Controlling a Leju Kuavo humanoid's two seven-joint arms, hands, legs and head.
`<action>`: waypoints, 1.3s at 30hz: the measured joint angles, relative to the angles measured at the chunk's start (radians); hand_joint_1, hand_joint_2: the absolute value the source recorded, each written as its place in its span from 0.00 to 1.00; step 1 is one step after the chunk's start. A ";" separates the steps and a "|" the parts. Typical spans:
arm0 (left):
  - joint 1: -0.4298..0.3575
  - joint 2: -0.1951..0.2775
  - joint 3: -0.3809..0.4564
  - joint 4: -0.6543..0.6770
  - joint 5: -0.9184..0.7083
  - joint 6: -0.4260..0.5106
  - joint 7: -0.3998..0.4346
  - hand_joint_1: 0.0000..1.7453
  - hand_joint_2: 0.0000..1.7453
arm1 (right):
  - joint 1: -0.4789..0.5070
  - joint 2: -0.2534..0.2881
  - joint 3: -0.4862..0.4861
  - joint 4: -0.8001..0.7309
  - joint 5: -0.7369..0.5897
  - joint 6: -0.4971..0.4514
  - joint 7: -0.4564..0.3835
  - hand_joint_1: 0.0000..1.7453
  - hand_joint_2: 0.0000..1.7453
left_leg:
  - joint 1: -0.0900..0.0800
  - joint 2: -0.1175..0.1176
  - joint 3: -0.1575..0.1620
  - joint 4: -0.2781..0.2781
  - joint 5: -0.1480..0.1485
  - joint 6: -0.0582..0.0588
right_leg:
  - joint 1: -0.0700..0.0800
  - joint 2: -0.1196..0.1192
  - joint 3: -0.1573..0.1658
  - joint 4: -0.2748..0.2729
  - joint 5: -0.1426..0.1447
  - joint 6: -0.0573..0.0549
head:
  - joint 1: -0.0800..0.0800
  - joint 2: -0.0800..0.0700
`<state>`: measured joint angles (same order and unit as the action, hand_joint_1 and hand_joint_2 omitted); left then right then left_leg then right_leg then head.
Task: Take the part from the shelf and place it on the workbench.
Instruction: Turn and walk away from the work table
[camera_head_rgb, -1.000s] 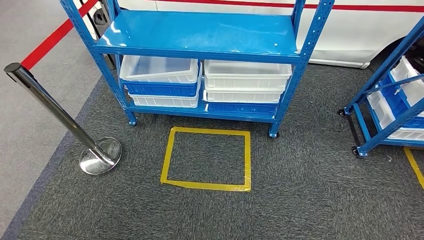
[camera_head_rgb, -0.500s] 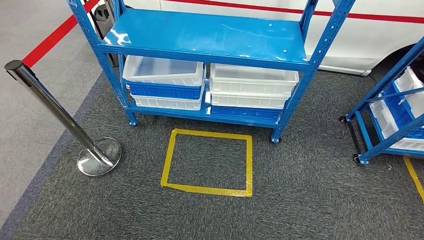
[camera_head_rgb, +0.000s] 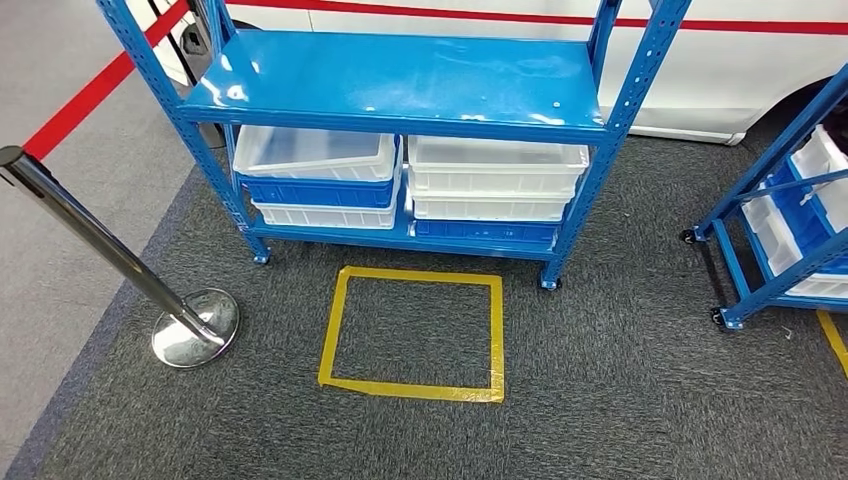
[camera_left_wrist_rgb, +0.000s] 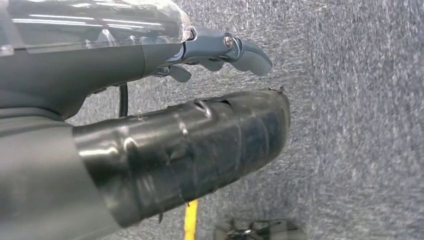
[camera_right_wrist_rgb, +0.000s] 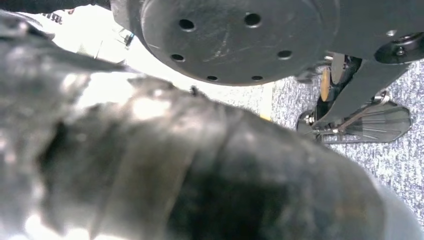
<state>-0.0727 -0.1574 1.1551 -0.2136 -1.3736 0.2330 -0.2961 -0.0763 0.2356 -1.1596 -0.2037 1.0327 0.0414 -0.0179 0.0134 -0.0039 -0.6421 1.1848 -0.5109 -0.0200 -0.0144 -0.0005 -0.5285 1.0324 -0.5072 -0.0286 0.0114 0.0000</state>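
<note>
The blue shelf (camera_head_rgb: 400, 80) holds stacked white and blue bins (camera_head_rgb: 410, 185) on its lower level — contents can't be made out, no part visible. Left hand (camera_left_wrist_rgb: 220, 50) hangs with fingers apart, holding nothing; right hand's (camera_right_wrist_rgb: 200, 170) fingers — cannot tell.

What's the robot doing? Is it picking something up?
Not yet. It stands facing a blue shelf with white and blue bins stacked on its lower level, and a yellow tape square lies on the carpet in front. The left robot hand hangs over the carpet, holding nothing.
</note>
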 joint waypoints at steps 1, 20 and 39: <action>0.001 0.000 0.000 0.000 0.000 0.000 0.000 0.00 0.00 | 0.000 0.000 0.000 0.000 0.000 0.000 0.000 0.00 0.00 | -0.002 0.001 0.024 -0.066 0.036 0.004 | 0.002 0.000 0.006 0.001 -0.007 0.004 | 0.000 0.000; 0.001 -0.005 0.000 0.001 0.000 -0.001 0.003 0.00 0.00 | -0.003 -0.002 0.000 0.000 0.000 -0.004 0.004 0.00 0.00 | -0.009 -0.003 0.130 -0.175 -0.003 0.031 | 0.016 0.001 -0.058 0.017 0.034 0.018 | 0.002 0.000; 0.002 -0.006 0.000 0.001 0.001 0.001 0.007 0.00 0.00 | -0.008 0.000 0.000 0.000 0.005 -0.002 0.014 0.00 0.00 | 0.002 0.000 0.081 -0.178 0.052 0.046 | 0.005 0.000 0.001 0.058 -0.069 0.040 | 0.001 0.000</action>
<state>-0.0706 -0.1633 1.1551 -0.2125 -1.3722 0.2338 -0.2890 -0.0840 0.2355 -1.1596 -0.2037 1.0376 0.0389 -0.0038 0.0151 -0.0036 -0.5615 1.0068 -0.4585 0.0262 -0.0091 -0.0002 -0.5279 1.0901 -0.5760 0.0114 0.0125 0.0000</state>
